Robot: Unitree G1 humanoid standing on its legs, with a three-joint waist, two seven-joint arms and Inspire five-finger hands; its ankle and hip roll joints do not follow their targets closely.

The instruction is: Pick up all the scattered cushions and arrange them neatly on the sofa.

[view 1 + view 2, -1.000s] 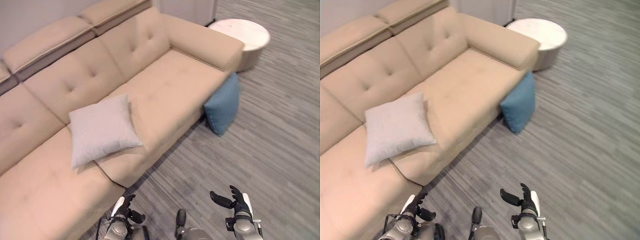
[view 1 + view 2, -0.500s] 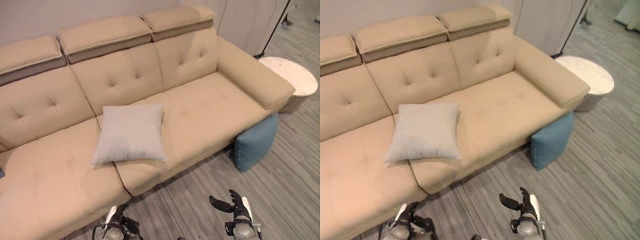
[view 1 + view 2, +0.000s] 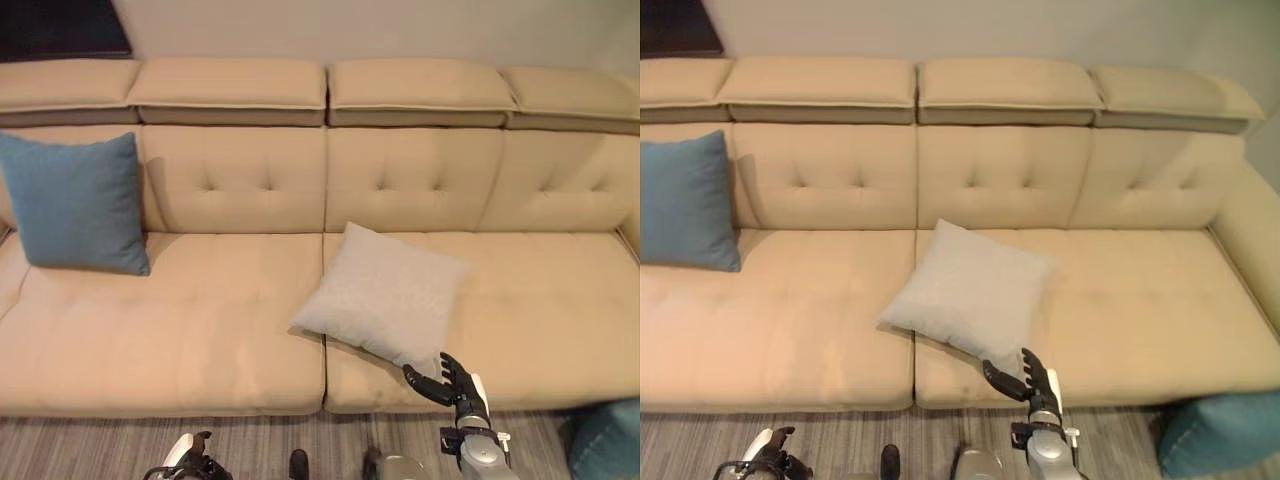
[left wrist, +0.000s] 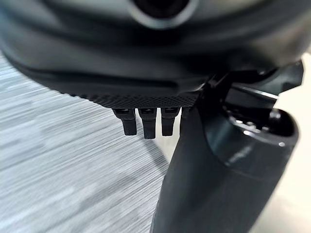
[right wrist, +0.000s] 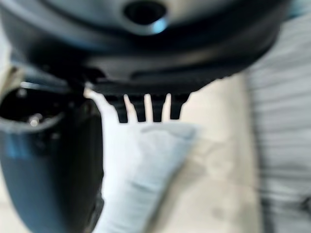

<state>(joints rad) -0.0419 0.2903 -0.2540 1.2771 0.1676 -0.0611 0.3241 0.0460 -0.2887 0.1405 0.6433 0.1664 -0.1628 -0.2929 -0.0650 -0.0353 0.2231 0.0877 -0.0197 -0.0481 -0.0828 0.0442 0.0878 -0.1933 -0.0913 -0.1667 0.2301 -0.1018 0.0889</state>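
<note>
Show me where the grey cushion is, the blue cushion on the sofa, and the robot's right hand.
grey cushion (image 3: 385,295), left eye view, middle of its face
blue cushion (image 3: 75,203), left eye view, centre of its front
right hand (image 3: 1032,385), right eye view, its palm

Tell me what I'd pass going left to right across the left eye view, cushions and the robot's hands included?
Blue cushion propped against the sofa backrest → left hand low over the floor → grey cushion lying on the seat → right hand by that cushion's near corner → second blue cushion on the floor.

Grey striped floor (image 3: 250,440) along the bottom edge, beneath and to both sides of the hands. Pale wall (image 3: 970,25) far beyond them. Dark panel (image 3: 60,28) on it, far left.
</note>
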